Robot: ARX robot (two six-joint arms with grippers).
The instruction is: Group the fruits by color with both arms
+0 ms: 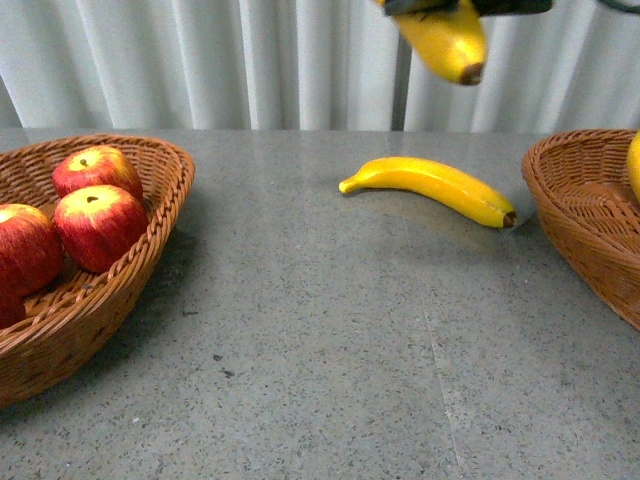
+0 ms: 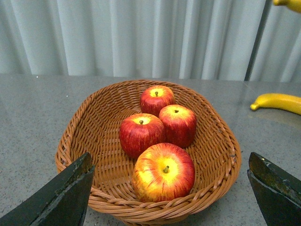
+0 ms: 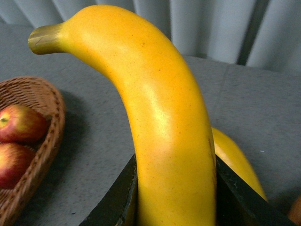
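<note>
Right gripper (image 3: 176, 200): clenched on the held banana (image 3: 160, 117), black fingers (image 3: 115, 202) pressed against both flanks of the thick end, the rest of the fruit arching out past the fingertips to its greenish-brown tip. The grip sits low on the body, probably so the curve hangs free and does not twist in the jaws. The fruit is carried high off the grey table (image 1: 320, 380), which I judge is for clearing a wicker rim. Just past the held fruit, under it on the table, lies the second banana (image 1: 430, 185), unsorted and apart from both baskets. Off to the gripper's outer side stands the right basket (image 1: 580, 220); a yellow sliver (image 1: 634, 165) at its far edge may be a banana already in, too cropped to confirm. That basket is the likely drop point. Left gripper (image 2: 170, 162): released, fingers spread wide with nothing between them, poised above the near rim of the left basket (image 2: 75, 136). Directly ahead of it and below, four apples (image 2: 164, 172) sit clustered inside, touching one another; the red side looks finished, so this arm appears to be idling. Beyond both grippers hangs a pale pleated curtain (image 1: 200, 60). Labels, brands, writing: none visible on fruit, baskets or grippers.
</note>
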